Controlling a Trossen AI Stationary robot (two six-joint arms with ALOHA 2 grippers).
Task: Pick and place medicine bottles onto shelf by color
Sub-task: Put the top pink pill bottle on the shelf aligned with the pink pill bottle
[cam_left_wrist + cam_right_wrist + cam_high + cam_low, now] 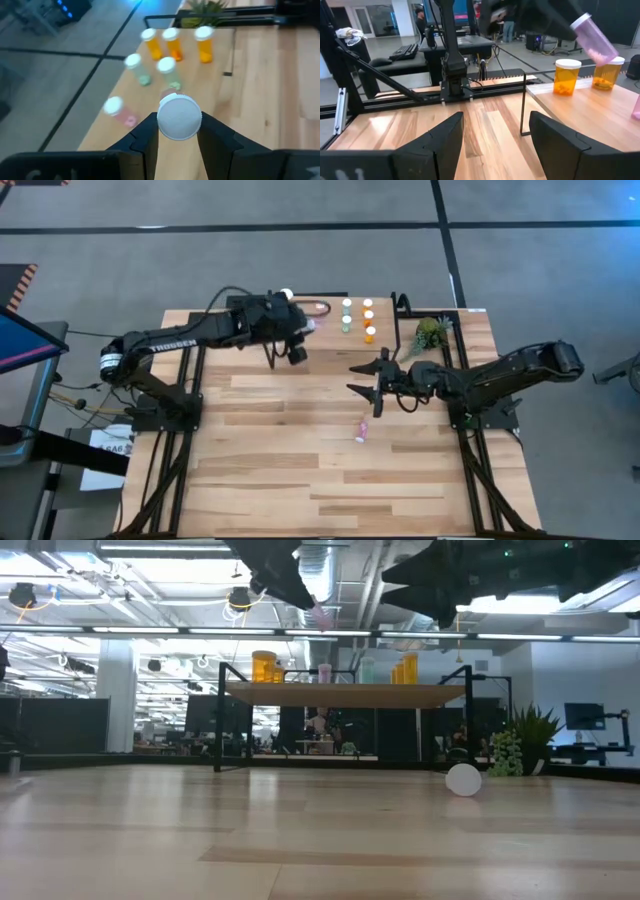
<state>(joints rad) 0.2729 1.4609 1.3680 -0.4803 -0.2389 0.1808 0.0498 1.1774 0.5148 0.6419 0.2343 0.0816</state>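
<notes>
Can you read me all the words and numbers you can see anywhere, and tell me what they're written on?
"TROSSEN", roughly, in white letters on the left arm in the high view; small, so not certain.
Paper on the floor beside the table: has print, too small to read.
Medicine bottles on the shelf: no label can be read.
Nothing else readable.

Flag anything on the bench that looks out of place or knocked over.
One pink bottle lies on its side on the workbench, near the open right claw, away from the shelf where the other bottles stand upright. The left claw holds another pink bottle tilted above the shelf.
</notes>
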